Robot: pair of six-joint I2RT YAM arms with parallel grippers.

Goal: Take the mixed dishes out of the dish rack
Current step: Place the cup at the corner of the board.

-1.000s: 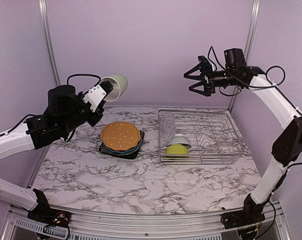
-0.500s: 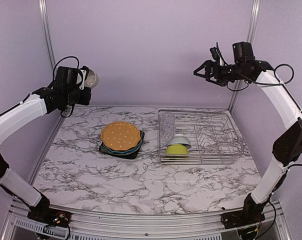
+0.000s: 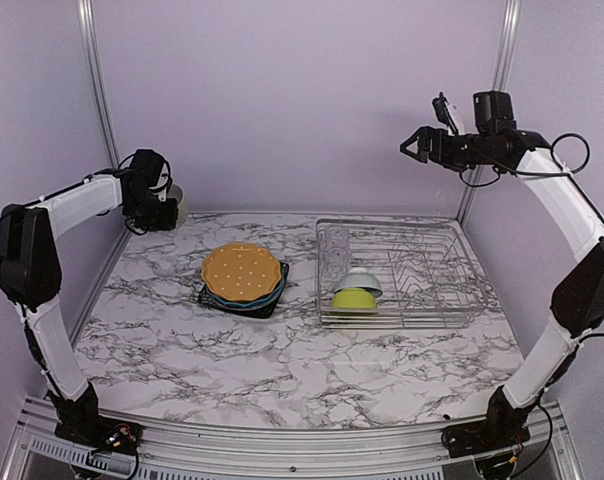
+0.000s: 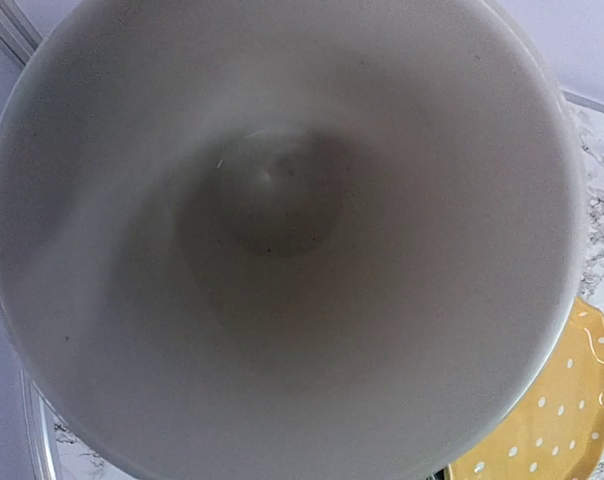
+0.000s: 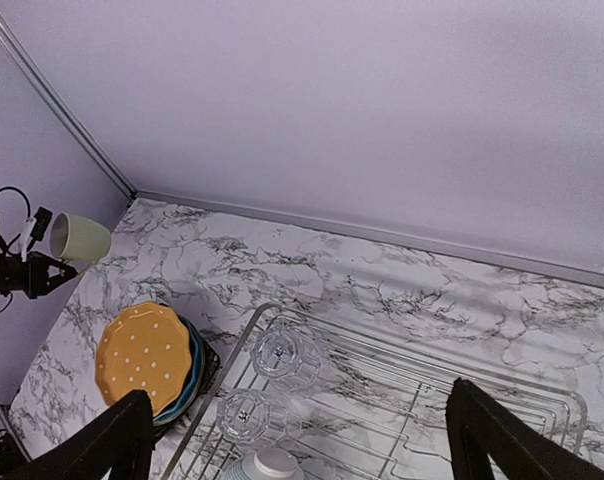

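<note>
- Left tool (image 3: 160, 196), gripping the pale green mug (image 3: 178, 204), has swung to the table's (image 3: 282, 360) far-left corner; set-down looks next.
- Right tool (image 3: 422, 148) hangs wide, empty.

- pale green mug (image 5: 80, 238): interior is shown grey-white.
- orange dotted plate (image 3: 241, 271): white dots are scattered over orange.
- blue plate (image 3: 278, 288), dark square plate (image 3: 209, 296): only edges are shown.
- lime green bowl (image 3: 353, 299); small white bowl (image 3: 362, 279).
- dish rack (image 3: 452, 300): silver.
- table (image 3: 282, 380): white marble, grey-veined.

The plate stack (image 3: 242, 278) lies left of the dish rack (image 3: 432, 270), with bowls (image 3: 357, 290) and glasses (image 3: 333, 250) inside
</note>
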